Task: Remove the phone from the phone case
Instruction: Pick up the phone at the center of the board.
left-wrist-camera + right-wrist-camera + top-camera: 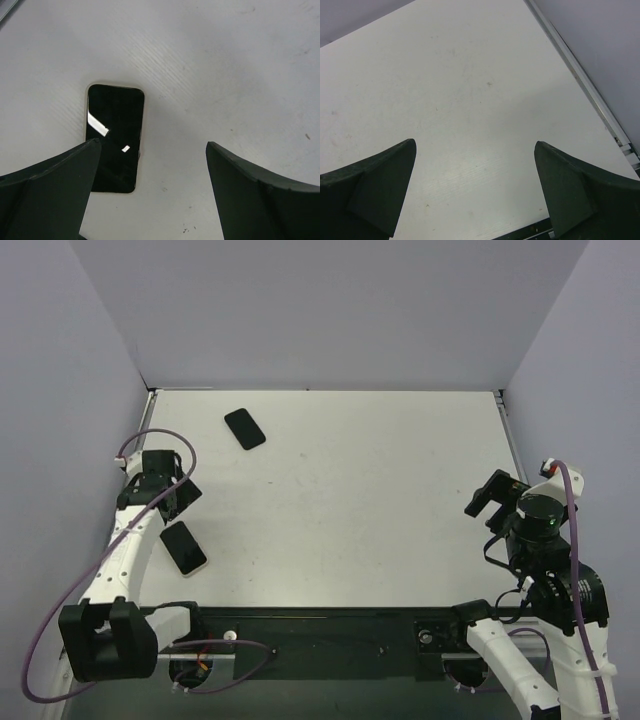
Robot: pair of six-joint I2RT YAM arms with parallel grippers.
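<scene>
A phone [183, 547] with a black screen and a pale rim lies flat near the table's left edge. In the left wrist view the phone [115, 135] lies ahead and to the left, its near corner hidden behind my left finger. My left gripper [178, 505] [154, 145] hovers just beyond it, open, with part of the phone and bare table in view between the jaws. A second flat black rectangle [245, 428], possibly the phone case, lies further back; I cannot tell whether it holds anything. My right gripper [487, 496] [475, 144] is open over bare table at the right.
Lilac walls close the table on the left, back and right. A metal rail [590, 90] runs along the right edge. A dark base bar [320, 635] spans the near edge between the arms.
</scene>
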